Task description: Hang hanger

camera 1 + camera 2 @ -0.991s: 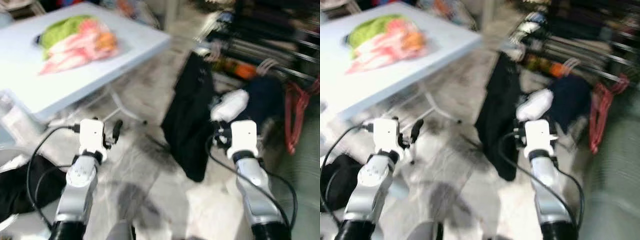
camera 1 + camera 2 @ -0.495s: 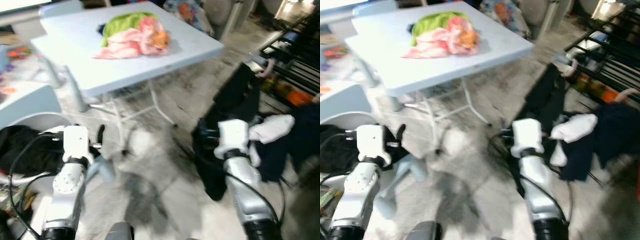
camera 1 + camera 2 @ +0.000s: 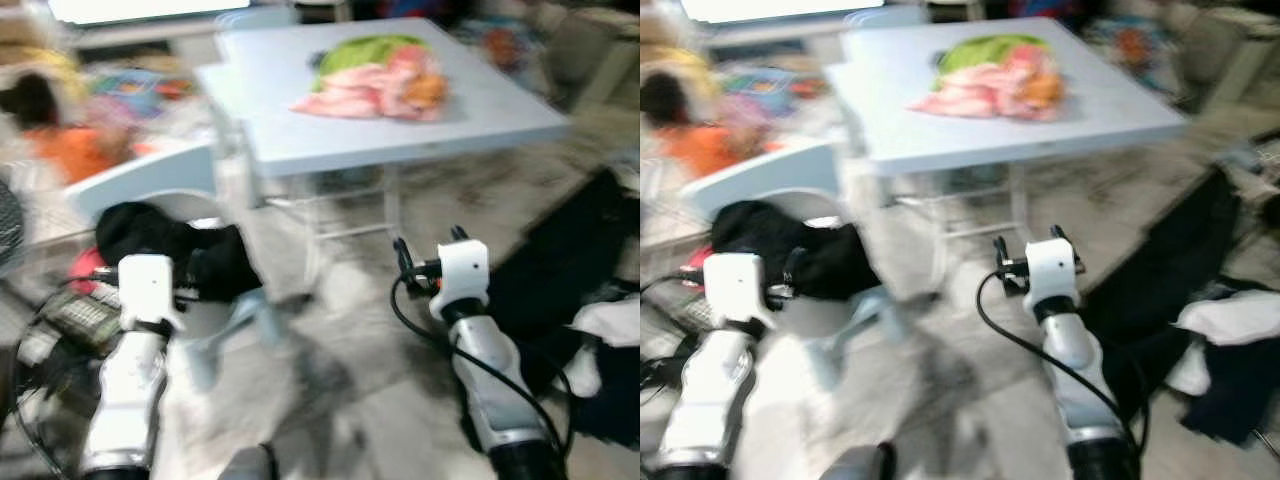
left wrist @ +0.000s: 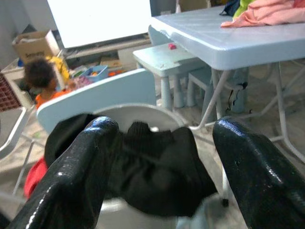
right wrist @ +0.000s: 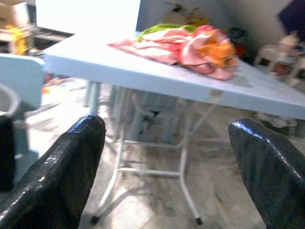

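step: I was searching, no hanger seen | left gripper point(image 4: 162, 157) spread empty, black garment point(image 4: 143, 167) on basket ahead | right gripper point(image 5: 167, 157) spread empty, table point(image 5: 157, 76) ahead | next: find hanger

Two silver arms extend forward, bent at the elbows, black cables looping from each wrist. The left gripper point(image 4: 162, 176) and the right gripper point(image 5: 167, 157) both have their black fingers spread wide, holding nothing.

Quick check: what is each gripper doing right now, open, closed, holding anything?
Left gripper: open, holding nothing.
Right gripper: open, holding nothing.
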### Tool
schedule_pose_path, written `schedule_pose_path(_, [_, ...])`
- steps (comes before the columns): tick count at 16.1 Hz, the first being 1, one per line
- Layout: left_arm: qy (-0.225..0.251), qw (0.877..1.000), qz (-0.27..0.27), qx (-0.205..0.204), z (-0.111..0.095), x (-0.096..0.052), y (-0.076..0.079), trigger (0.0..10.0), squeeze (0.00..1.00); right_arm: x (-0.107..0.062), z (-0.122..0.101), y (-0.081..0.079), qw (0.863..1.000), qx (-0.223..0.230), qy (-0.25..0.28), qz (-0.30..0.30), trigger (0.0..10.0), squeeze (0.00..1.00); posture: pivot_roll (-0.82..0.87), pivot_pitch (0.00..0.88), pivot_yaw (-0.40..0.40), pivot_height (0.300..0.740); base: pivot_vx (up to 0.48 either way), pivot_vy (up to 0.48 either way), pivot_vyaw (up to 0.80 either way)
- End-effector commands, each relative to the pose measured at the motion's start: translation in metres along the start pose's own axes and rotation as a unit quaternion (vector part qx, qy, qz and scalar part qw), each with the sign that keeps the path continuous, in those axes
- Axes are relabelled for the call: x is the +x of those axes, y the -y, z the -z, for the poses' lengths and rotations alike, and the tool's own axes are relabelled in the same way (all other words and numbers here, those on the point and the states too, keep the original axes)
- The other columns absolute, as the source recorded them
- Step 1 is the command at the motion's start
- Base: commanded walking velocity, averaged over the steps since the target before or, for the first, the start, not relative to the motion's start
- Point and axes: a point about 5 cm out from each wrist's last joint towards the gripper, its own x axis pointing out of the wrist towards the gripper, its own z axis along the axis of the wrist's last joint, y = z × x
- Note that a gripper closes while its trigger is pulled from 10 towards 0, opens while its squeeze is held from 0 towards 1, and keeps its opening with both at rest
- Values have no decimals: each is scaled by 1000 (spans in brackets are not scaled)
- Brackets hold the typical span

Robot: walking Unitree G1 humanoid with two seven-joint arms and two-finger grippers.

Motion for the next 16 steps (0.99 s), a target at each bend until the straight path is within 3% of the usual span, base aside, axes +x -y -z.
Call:
schedule_pose_path(1, [6, 1000, 7, 1, -3, 2, 0, 10000, 0, 2, -2, 0, 1000, 9, 8, -5, 10000, 0, -13, 23, -36, 740, 0, 0, 769])
schedule_pose_path(4, [17, 999, 30, -9, -5, 2, 4, 10000, 0, 2, -2, 1, 1000, 12, 8, -5, 10000, 0, -9, 24, -35, 740, 119, 0, 0])
schedule_pose_path(16, [19, 999, 33, -21, -6, 4, 5, 10000, 0, 2, -5, -5, 999, -1, 19, -31, 10000, 0, -12, 18, -39, 740, 467, 0, 0])
